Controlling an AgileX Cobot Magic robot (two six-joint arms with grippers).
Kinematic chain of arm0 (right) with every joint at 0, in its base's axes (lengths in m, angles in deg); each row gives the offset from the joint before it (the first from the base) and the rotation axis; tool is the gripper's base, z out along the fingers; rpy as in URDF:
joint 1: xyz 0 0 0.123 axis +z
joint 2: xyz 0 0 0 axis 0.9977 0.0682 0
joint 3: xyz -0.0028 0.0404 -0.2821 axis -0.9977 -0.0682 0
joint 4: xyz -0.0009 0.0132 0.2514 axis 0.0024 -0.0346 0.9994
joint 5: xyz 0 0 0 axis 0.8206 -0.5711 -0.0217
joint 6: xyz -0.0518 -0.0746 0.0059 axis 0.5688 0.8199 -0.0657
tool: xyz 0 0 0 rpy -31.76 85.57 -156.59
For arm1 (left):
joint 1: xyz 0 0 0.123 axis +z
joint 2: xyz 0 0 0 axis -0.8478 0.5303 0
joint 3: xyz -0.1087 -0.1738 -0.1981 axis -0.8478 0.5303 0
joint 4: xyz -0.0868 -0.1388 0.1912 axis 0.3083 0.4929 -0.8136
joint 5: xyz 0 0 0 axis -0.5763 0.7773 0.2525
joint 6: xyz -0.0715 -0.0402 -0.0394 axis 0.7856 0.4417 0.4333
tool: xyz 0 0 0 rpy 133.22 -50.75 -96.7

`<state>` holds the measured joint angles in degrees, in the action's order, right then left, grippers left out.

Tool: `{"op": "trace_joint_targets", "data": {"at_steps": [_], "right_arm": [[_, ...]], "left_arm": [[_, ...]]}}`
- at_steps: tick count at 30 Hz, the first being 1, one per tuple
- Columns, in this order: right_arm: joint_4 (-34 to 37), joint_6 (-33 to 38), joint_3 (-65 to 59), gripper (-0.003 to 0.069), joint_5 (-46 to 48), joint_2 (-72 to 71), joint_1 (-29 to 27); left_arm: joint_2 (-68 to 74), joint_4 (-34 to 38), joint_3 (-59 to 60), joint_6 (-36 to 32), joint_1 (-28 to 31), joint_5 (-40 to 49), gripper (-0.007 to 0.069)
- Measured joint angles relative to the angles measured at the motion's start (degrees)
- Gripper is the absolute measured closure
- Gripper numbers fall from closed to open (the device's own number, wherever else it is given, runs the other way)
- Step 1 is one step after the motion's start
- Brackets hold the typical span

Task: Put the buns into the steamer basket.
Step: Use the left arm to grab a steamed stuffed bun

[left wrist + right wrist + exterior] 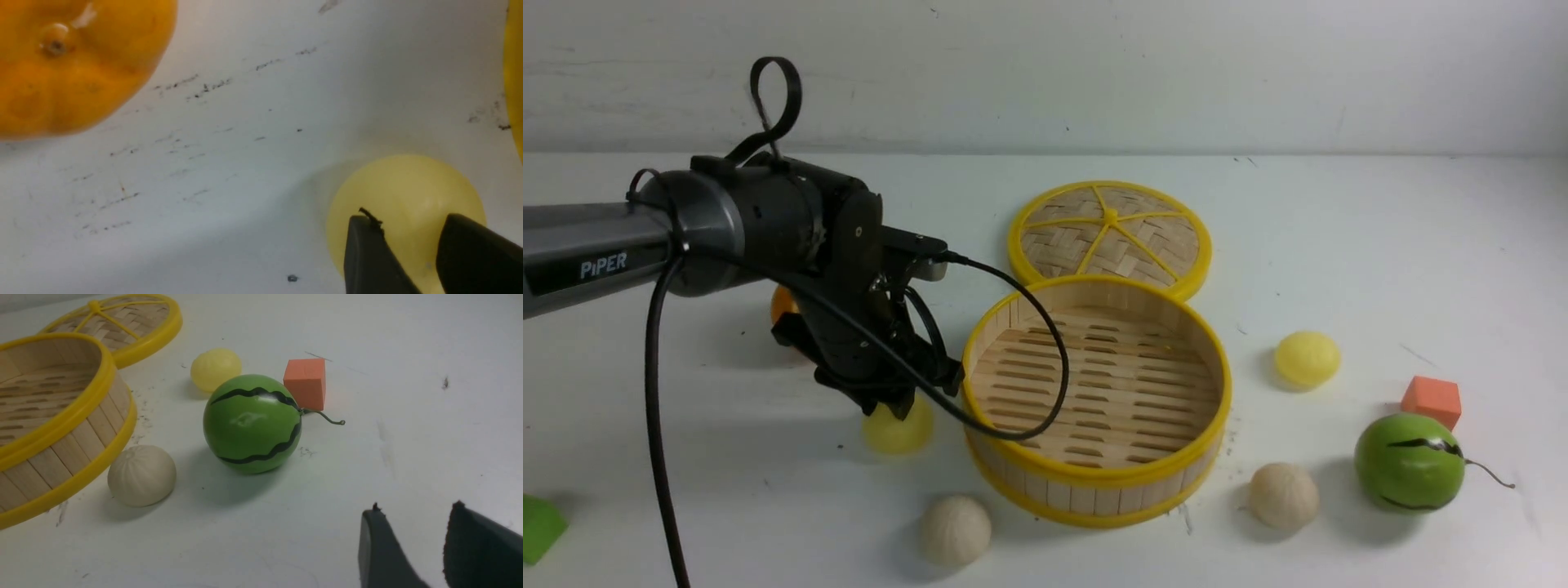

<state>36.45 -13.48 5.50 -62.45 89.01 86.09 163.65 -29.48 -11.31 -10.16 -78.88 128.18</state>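
The steamer basket [1094,478] stands empty mid-table; it also shows in the right wrist view [61,420]. A pale yellow bun [900,433] lies on the table just left of the basket, and it also shows in the left wrist view [404,188]. My left gripper [894,406] hovers right over it, jaws a little apart [408,218], narrower than the bun. Another pale yellow bun [1307,358] [215,369] lies right of the basket. One cream bun [956,529] lies at the front left, another [1282,494] [142,475] at the front right. My right gripper [414,508] is open and empty over bare table.
The flat woven lid [1111,233] lies behind the basket. An orange fruit [783,304] [73,61] sits behind my left arm. A green melon ball [1409,461] [252,424] and an orange cube [1431,400] are at the right. A green block [539,527] is at the front left.
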Motion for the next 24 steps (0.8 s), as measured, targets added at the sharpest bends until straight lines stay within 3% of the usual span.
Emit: {"op": "trace_joint_targets", "data": {"at_steps": [12,24], "right_arm": [[0.00,0.00,0.00,0.0418,0.00,0.00,0.00],[0.00,0.00,0.00,0.0418,0.00,0.00,0.00]], "left_arm": [[-1.63,0.80,-0.10,0.00,0.00,2.92,0.0387],[0.78,0.86,-0.12,0.00,-0.06,-0.38,0.0400]]}}
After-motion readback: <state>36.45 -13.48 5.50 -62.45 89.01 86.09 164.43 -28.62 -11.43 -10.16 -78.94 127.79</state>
